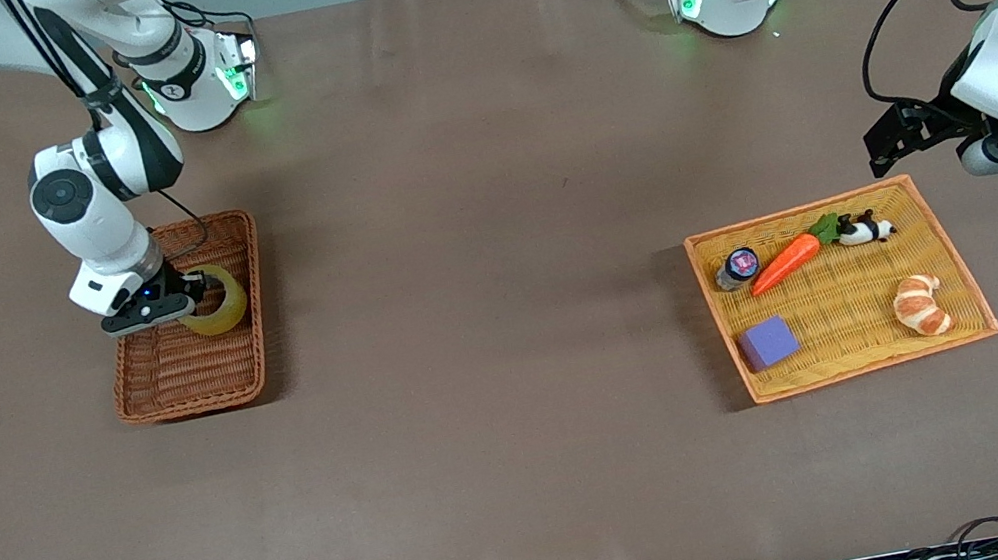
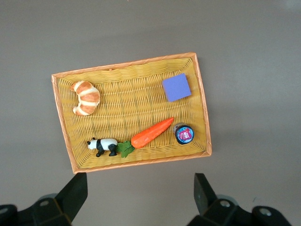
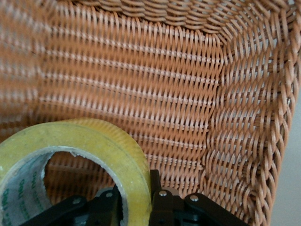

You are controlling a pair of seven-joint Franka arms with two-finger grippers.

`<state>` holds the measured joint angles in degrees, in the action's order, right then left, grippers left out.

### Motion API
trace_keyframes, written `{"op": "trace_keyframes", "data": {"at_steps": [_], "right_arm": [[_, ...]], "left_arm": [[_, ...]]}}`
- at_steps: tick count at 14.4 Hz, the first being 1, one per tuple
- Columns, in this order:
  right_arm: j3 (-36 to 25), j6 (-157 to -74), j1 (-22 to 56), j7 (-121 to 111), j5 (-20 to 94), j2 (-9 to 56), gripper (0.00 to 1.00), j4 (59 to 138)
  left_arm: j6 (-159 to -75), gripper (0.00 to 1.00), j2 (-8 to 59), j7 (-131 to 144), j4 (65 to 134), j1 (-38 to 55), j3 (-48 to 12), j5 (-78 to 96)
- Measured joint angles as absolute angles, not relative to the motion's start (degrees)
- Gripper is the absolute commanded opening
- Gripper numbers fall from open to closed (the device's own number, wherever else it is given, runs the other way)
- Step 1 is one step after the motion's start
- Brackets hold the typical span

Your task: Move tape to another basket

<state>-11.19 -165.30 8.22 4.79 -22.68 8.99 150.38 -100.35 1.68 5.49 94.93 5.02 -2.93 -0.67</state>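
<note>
Right end effector point(image 1: 180, 303) low inside the reddish-brown wicker basket point(image 1: 238, 263), fingers pinched on the wall of the tape point(image 1: 217, 302) — roll roughly flat, just above the basket floor. Left end effector point(image 2: 141, 197) spread wide, waiting over brown counter point(image 1: 494, 372) beside a yellow tray point(image 1: 950, 245) of toys.

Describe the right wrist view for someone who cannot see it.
The right tool pinches the wall of a translucent yellowish ring-shaped roll of packing tape, one black finger inside the ring and one outside. Around it rise the woven walls of a deep reddish-brown wicker basket.
</note>
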Motion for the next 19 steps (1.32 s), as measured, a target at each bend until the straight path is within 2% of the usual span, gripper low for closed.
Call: {"op": "trace_keyframes", "data": {"at_steps": [1,2,6,10,15,19], "right_arm": [[-12.05,-165.93,8.22,4.73,-23.75,9.51,0.95,150.36],[-12.52,-166.03,8.22,4.57,-24.17,9.63,1.00,150.34],[-12.65,-166.56,8.31,4.44,-24.47,8.97,1.00,148.21],[-12.61,-165.88,8.40,4.44,-24.47,4.31,1.00,145.36],[-9.69,-148.44,8.56,4.48,-23.38,-1.31,1.00,135.60],[-4.75,-129.41,8.95,4.49,-13.88,-1.40,1.00,121.95]], "left_arm": [[-100.35,1.00,1.68,5.49,94.93,5.04,-2.93,-0.67],[-100.35,1.00,1.68,5.49,94.93,5.07,-2.94,-0.67],[-100.34,1.00,1.69,5.49,94.94,5.09,-2.94,-0.67],[-100.34,1.00,1.69,5.49,94.94,5.17,-2.98,-0.67],[-100.34,1.00,1.69,5.49,94.95,5.20,-3.07,-0.67],[-100.34,1.00,1.70,5.49,94.96,5.20,-3.07,-0.67]]}}
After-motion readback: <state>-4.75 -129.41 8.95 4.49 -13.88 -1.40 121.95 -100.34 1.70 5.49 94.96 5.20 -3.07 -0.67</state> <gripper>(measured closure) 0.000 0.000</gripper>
